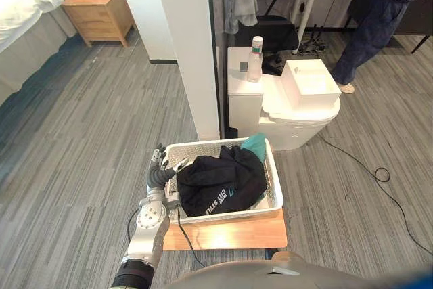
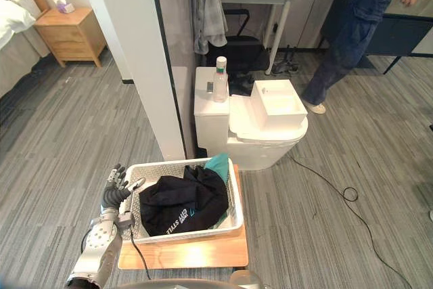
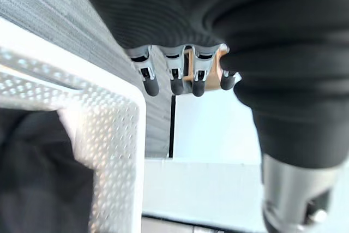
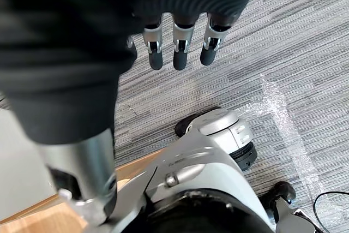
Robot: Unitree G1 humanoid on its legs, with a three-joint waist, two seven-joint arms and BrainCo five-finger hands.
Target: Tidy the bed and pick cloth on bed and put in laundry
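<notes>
A white perforated laundry basket (image 1: 274,179) stands on a low wooden board (image 1: 230,232) right in front of me. A black cloth (image 1: 220,181) with white print lies bundled in it, and a teal cloth (image 1: 256,144) pokes out at the far side. My left hand (image 1: 160,170) hovers just outside the basket's left rim (image 3: 131,94), fingers relaxed and empty. My right hand (image 4: 180,47) hangs over the grey floor, fingers straight, holding nothing. The bed (image 1: 20,5) with white bedding shows at the far left.
A white pillar (image 1: 186,45) rises behind the basket. Beyond it a white round unit (image 1: 298,116) carries a bottle (image 1: 255,59) and a white box (image 1: 310,82). A wooden nightstand (image 1: 101,13) stands by the bed. A person (image 1: 379,18) stands at the far right near a desk.
</notes>
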